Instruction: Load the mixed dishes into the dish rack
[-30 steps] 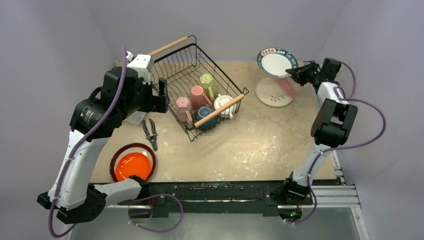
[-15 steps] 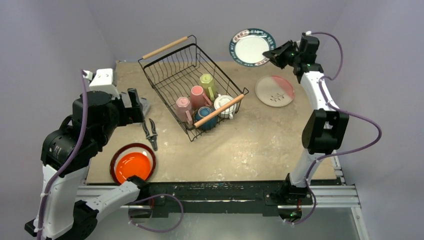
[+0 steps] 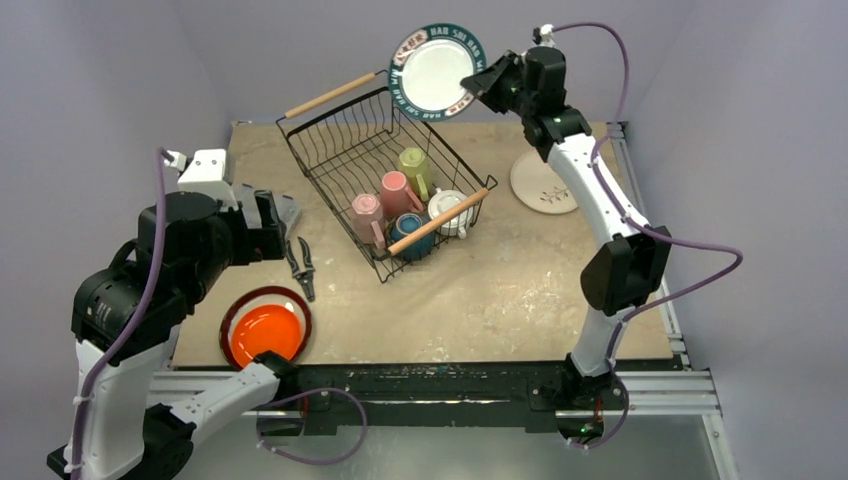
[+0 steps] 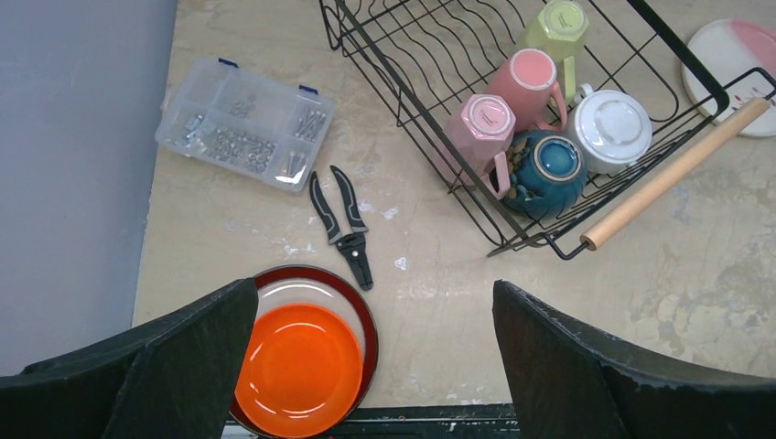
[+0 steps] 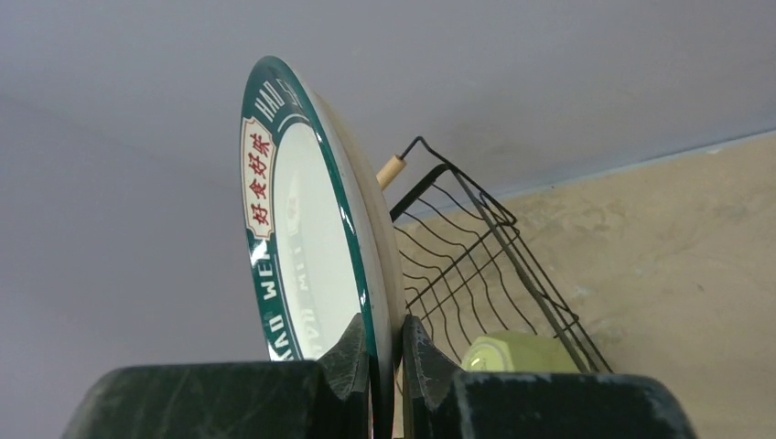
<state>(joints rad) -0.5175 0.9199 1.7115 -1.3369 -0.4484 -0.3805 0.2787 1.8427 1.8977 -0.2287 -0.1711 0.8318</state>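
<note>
Holding a teal-rimmed white plate (image 3: 437, 70) by its rim, my right claw (image 3: 472, 84) is pinched tight on it, one finger on each face. The plate stands on edge in the air, raised above the far end of the dish rack (image 3: 345, 150), close to its far wooden handle (image 3: 335, 93).

The black wire rack sits at an angle on the desk (image 3: 500, 290). Grouped at its near end, against the near handle, are two pink mugs (image 4: 526, 78), a yellow-green mug (image 4: 556, 23), a white cup (image 4: 611, 128) and a teal bowl (image 4: 547, 165).

My left claw (image 4: 375, 358) hangs above the desk's left side, its fingers spread wide and gripping nothing. Below it an orange plate (image 4: 297, 370) lies stacked on a dark red-rimmed plate (image 4: 352, 297) near the front edge. Black pliers (image 4: 340, 224) lie just beyond them, and a clear box (image 4: 245, 123) of small hardware sits farther back. A pink-white plate (image 4: 737, 55) lies flat on the desk to the right of the rack.
</note>
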